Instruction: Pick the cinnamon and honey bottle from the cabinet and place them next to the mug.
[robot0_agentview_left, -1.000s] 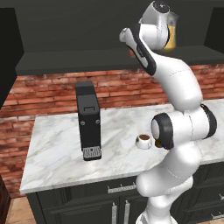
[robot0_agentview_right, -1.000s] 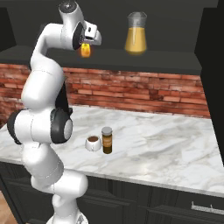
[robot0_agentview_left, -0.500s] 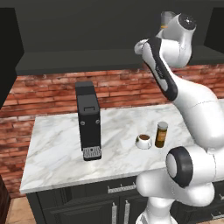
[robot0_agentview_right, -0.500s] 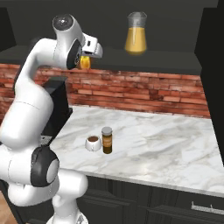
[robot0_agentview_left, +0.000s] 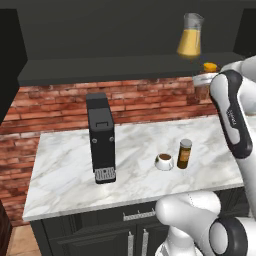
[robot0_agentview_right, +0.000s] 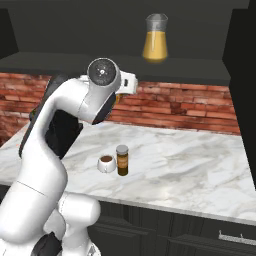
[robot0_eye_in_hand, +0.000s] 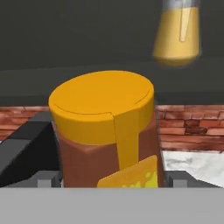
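Observation:
The honey bottle (robot0_eye_in_hand: 105, 131), amber with a yellow cap, is clamped between my gripper's (robot0_eye_in_hand: 111, 179) fingers in the hand view. From the left base view its cap (robot0_agentview_left: 210, 66) peeks out by the gripper (robot0_agentview_left: 206, 76), held in the air just below the cabinet shelf (robot0_agentview_left: 100, 67). The gripper (robot0_agentview_right: 124, 90) hangs above the counter, higher than the mug. The cinnamon (robot0_agentview_left: 184, 153) (robot0_agentview_right: 122, 160) stands upright on the marble counter, right beside the white mug (robot0_agentview_left: 164, 161) (robot0_agentview_right: 106, 163) of dark liquid.
A glass pitcher of orange liquid (robot0_agentview_left: 190, 42) (robot0_agentview_right: 156, 45) (robot0_eye_in_hand: 179, 30) stands on the shelf (robot0_agentview_right: 50, 62). A black coffee machine (robot0_agentview_left: 102, 140) sits left of the mug. The marble counter (robot0_agentview_right: 200, 165) stretches bare to the right, with a brick wall (robot0_agentview_left: 150, 100) behind.
The arm has swung away from the shelf and come down, carrying the honey bottle out over the counter. Mug, cinnamon and pitcher have stayed put.

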